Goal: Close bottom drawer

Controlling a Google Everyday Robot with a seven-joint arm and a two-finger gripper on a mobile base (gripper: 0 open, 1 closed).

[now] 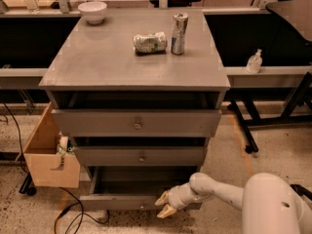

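Currently: bottom drawer stands pulled out, gripper at its front.
Drawer projects beyond the tabletop's front edge, lowest of three; fingers spread, pinching nothing, at the panel right of centre. Advise a square, steady push, avoiding skew.

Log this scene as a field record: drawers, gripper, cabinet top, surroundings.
bottom drawer: pulled out, shallow tray exposed
middle drawer: directly above, front set further back
top drawer: tallest front, with a knob
gripper: low, at the bottom drawer's front, right of centre, fingers apart
cabinet top: white bowl at back left; crushed can lying beside an upright can
left of cabinet: cardboard box
task status: drawer not yet closed
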